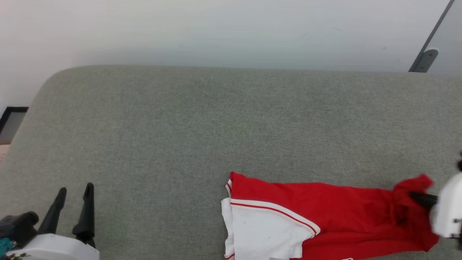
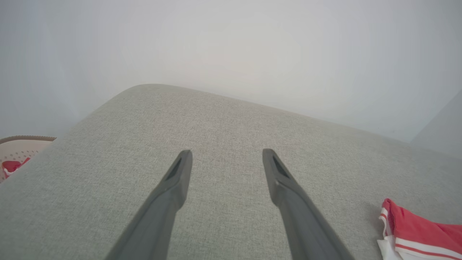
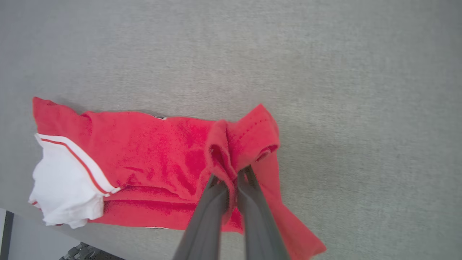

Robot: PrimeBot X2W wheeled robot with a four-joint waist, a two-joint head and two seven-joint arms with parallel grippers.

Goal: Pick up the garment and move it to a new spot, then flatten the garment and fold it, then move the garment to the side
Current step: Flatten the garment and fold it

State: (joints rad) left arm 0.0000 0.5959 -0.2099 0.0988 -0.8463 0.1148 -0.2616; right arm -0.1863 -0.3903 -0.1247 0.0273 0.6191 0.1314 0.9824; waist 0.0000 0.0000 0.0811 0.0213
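Garment (image 1: 343, 213) lies on the grey fabric surface (image 1: 216, 119), near-right in our head view. It is stretched sideways, w/ the white sleeve (image 1: 260, 231) at its left end and the red body running off to the right. Red-white trim edges the sleeve seam.

Our right gripper (image 1: 413, 195) is clamped on a bunched fold of red cloth at the garment's right end. In the right wrist view its fingers (image 3: 213, 206) sit close together w/ fabric gathered btwn the tips and puckered up past them. The rest of the garment (image 3: 151, 159) lies wrinkled on the surface.

Our left gripper (image 1: 76, 188) sits at lower left, well apart from the garment. Its fingers are spread w/ nothing btwn them. In the left wrist view the left gripper (image 2: 227, 153) hangs over bare grey fabric, w/ the garment (image 2: 422, 231) at the lower right corner. A pale wall (image 1: 216, 32) stands behind the surface. At that view's left edge is a pinkish perforated basket (image 2: 21, 148) w/ sth red inside.
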